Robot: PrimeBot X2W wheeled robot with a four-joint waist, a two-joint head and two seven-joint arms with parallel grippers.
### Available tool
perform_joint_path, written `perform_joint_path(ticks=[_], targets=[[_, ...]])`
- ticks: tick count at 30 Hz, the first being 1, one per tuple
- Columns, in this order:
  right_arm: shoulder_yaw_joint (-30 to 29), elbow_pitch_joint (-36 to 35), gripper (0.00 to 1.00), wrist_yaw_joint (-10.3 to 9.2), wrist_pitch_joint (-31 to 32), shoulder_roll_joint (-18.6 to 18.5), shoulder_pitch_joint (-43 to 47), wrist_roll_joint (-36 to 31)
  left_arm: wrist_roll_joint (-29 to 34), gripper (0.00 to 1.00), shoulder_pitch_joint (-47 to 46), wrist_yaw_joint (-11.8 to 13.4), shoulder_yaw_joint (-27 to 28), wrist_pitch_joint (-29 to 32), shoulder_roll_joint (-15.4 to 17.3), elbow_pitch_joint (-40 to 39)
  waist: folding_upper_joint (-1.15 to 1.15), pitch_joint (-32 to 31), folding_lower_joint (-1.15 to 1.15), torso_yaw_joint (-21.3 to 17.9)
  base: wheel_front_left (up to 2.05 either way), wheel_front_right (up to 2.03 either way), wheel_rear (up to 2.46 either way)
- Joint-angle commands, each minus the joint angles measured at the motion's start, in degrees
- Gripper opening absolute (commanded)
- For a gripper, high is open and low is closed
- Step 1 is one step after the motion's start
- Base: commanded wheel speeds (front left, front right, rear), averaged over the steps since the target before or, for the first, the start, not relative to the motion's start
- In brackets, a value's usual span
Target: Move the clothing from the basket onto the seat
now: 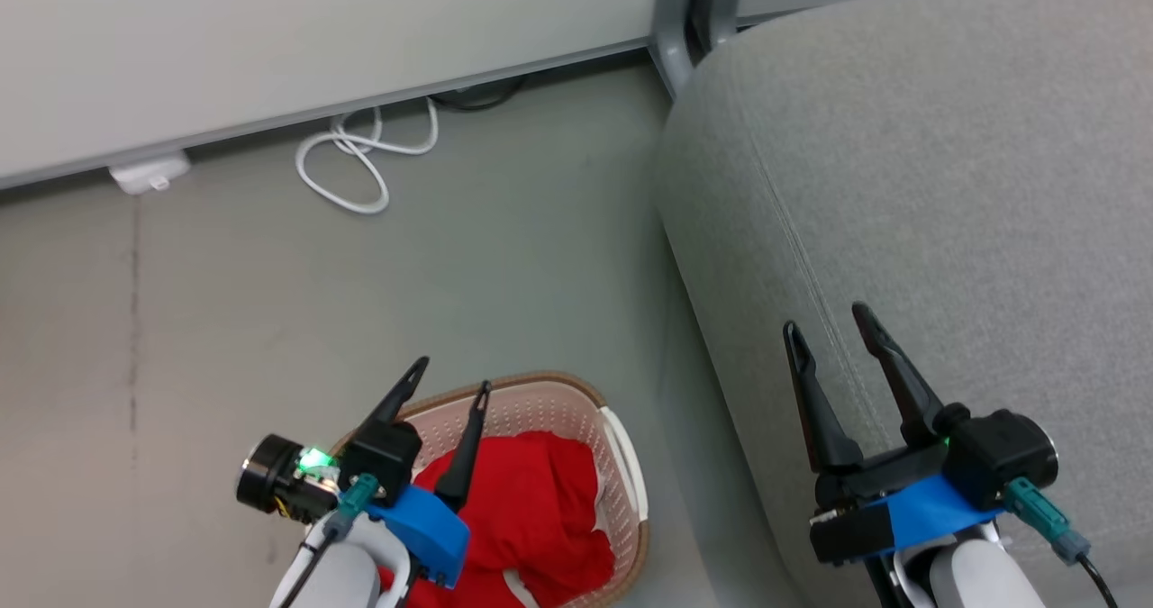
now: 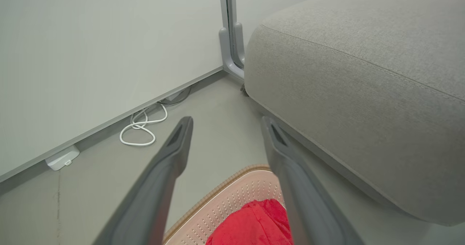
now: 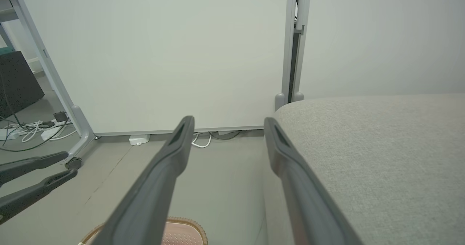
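while both jaws gape empty, a white cable (image 1: pixel 349 144) coils on the floor (image 1: pixel 225 302) beyond the basket (image 1: pixel 558 408).

Red clothing (image 1: pixel 531 509) heaped in cream basket (image 1: pixel 558 405) beside grey seat (image 1: pixel 946 185).

Most likely a lab or office test space with a home corner staged in it: plain white partition panels (image 3: pixel 163 56) in grey metal frames on a castor foot (image 3: pixel 74 162), a bare grey floor (image 1: pixel 495 275), a loose white cable (image 1: pixel 360 162) and tangled leads (image 3: pixel 25 132) lying about, and a grey sofa (image 1: pixel 946 185) and laundry basket (image 1: pixel 540 401) set beside the panels
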Motion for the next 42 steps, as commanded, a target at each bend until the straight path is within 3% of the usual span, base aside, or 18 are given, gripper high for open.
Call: perform_joint_path(ticks=[1,14,25,42], targets=[[0.1,-0.4,1.0,0.03,-0.2,-0.2,-1.0,-0.1,0.0,1.0,-1.8,-0.1,-0.9,-0.2,0.4,0.8,0.0,0.8,0.0,-0.3,0.0,0.0,0.0],[2.1,-4.5,1.0,0.03,-0.2,-0.2,-5.6,0.9,-2.7,1.0,-15.3,-0.1,-19.5,-0.2,6.0,19.1,0.0,12.5,0.0,-6.5,0.0,0.0,0.0],[3.0,-8.6,1.0,0.03,-0.2,-0.2,-9.3,1.2,-6.5,1.0,-25.6,-0.1,-34.5,1.1,7.3,34.1,0.0,23.7,0.0,-8.5,0.0,0.0,0.0],[2.3,-13.0,1.0,0.03,-0.2,-0.2,-11.6,0.9,-12.3,1.0,-34.3,-0.1,-51.3,8.0,9.4,39.3,0.0,34.2,0.0,-8.6,0.0,0.0,0.0]])
